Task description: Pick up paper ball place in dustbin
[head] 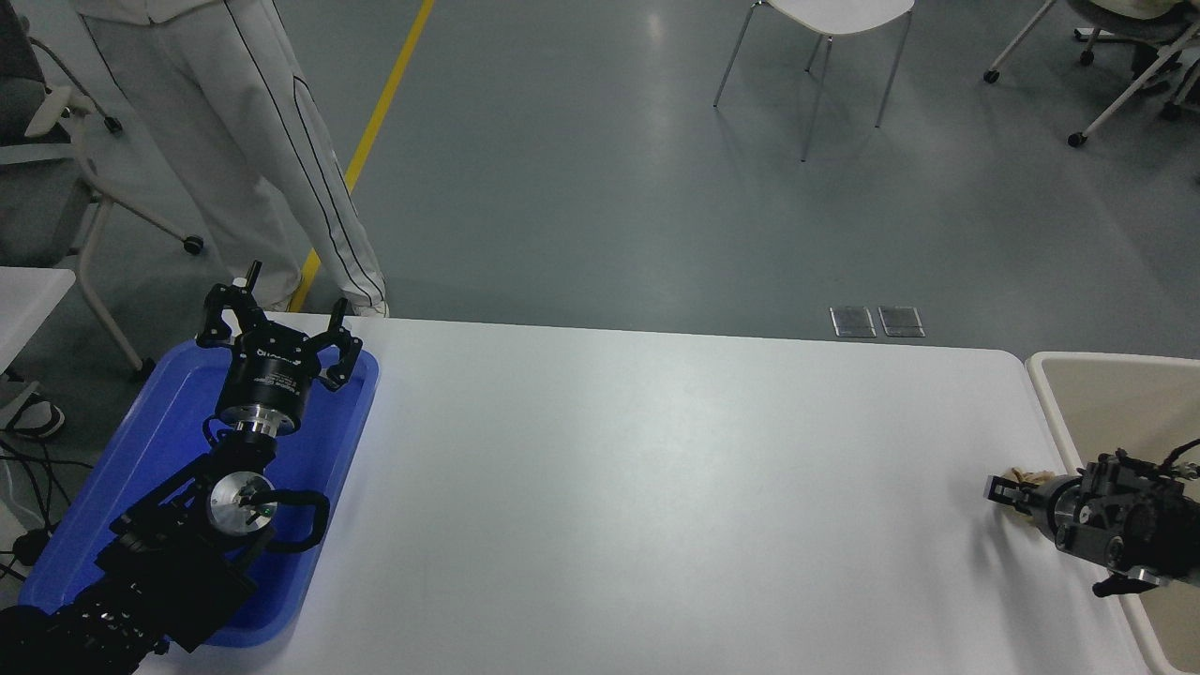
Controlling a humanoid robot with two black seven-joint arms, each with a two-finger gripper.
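At the right edge of the frame the right gripper (1014, 494) reaches in over the white table (656, 487), its fingers pinching the paper ball (1027, 478), which shows only as a tan scrap behind them, near the table's right edge. Just beyond, in the right corner, stands the dustbin (1050, 394), its pale rim beside the table. At lower left the left gripper (278, 330) hangs spread over a blue tray (112, 487). A person in white trousers (244, 150) stands at upper left; a white chair (825, 37) is at the top
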